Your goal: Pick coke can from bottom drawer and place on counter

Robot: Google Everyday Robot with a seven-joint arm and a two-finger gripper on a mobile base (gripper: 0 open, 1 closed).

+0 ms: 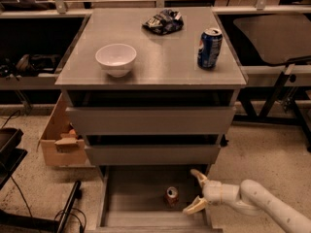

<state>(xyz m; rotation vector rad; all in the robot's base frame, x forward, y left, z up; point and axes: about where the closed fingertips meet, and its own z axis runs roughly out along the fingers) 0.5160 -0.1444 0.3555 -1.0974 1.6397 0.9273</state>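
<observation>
Reach step, lower centre of frame: gripper [192, 191] hovering over right side of bottom drawer [131, 198], fingers standing wide apart, holding nothing. Coke can [171, 196] standing upright on drawer floor, just left of it. Next move likely calling for straddling can, closing, lifting toward counter [165, 69].

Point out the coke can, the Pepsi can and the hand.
coke can [171, 196], camera view, its red side.
Pepsi can [209, 48], camera view, its blue side.
hand [190, 191], camera view, between its open fingertips, beside the coke can.
</observation>
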